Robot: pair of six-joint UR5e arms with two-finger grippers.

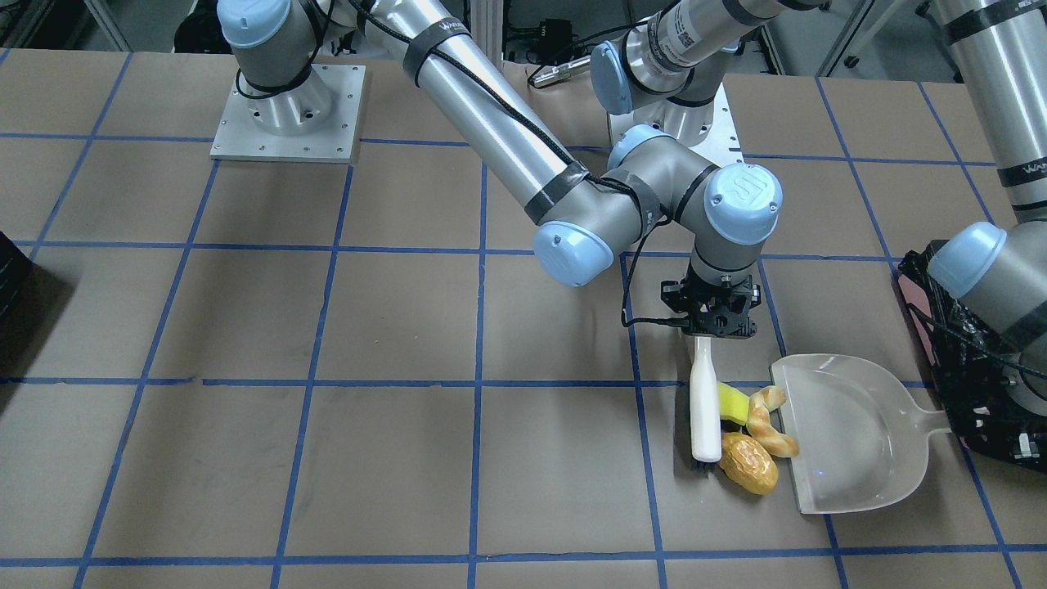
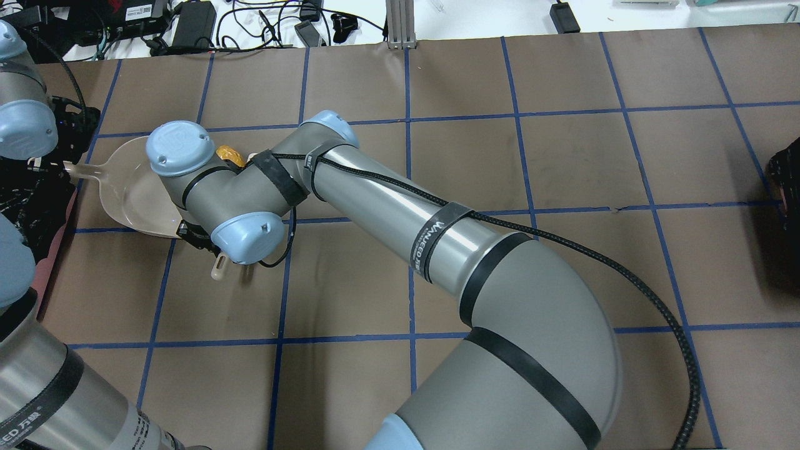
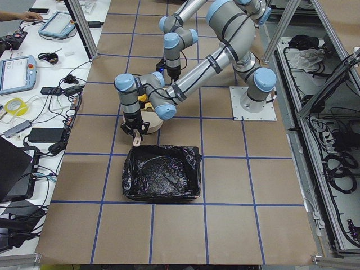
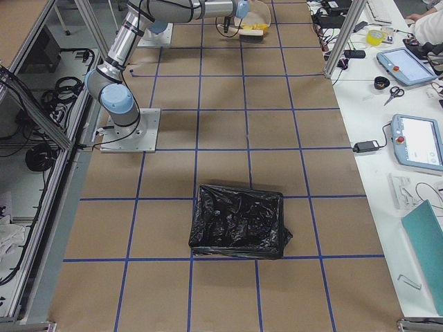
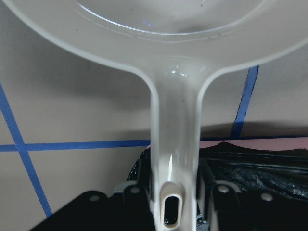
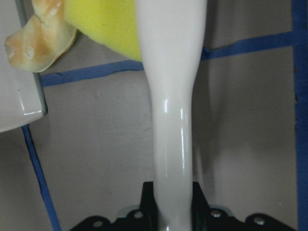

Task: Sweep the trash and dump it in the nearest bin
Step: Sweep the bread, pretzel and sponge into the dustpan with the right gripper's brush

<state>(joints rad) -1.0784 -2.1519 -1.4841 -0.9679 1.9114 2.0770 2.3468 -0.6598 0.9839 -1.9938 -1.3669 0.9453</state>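
The trash lies at the mouth of the white dustpan (image 1: 851,429): a yellow sponge wedge (image 1: 734,403), a beige twisted pastry piece (image 1: 767,421) that touches the pan's lip, and a golden-brown potato-like lump (image 1: 748,462). My right gripper (image 1: 712,327) is shut on the handle of a white brush (image 1: 705,409), whose head stands on the table against the sponge and the lump. My left gripper (image 5: 171,207) is shut on the dustpan's handle (image 5: 173,144). The pink-sided bin (image 5: 269,143) with its black bag (image 3: 163,174) sits right behind and under the left gripper.
The right arm (image 2: 400,212) reaches across the table into the left half. A second black-bagged container (image 4: 239,221) stands far off at the table's other end. The table is brown paper with a blue tape grid (image 1: 478,384).
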